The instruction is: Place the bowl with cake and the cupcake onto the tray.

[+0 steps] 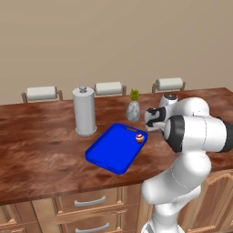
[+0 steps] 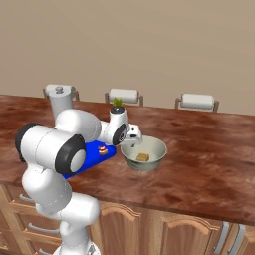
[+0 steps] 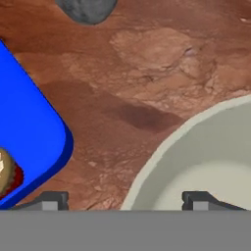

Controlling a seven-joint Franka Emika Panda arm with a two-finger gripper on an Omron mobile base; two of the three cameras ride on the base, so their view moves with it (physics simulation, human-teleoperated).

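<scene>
Over the far-left rim of the bowl with cake (image 2: 144,154), I had the claw (image 2: 133,143) spread wide and grasping nothing. From the hand view, one dark fingertip (image 3: 53,200) stood over bare wood outside the bowl and the other (image 3: 198,200) over the pale inside of the bowl, so that the rim (image 3: 162,152) ran between them. Whether either tip touched the rim I could not tell.

From the right base view, the bowl sat on the wooden counter (image 2: 209,154), just right of the tray (image 2: 92,153) and apart from it, with a brownish block of cake (image 2: 143,157) at its bottom. A strip of bare counter lay between bowl and tray in the hand view.

On the tray, the cupcake (image 1: 139,138) stood upright near the far right corner, close to the handle slot (image 1: 132,129); its red base and white top showed in both base views. The blue tray lay at a slant to the counter edge.

Farther off, a small grey vase with a green plant (image 1: 133,108) stood beyond the tray's far end. A tall grey canister (image 1: 84,111) with a knobbed lid stood to the left of the vase. Three chair backs (image 1: 108,88) showed behind the counter's far edge, and drawers (image 1: 88,200) lay below its near edge.
</scene>
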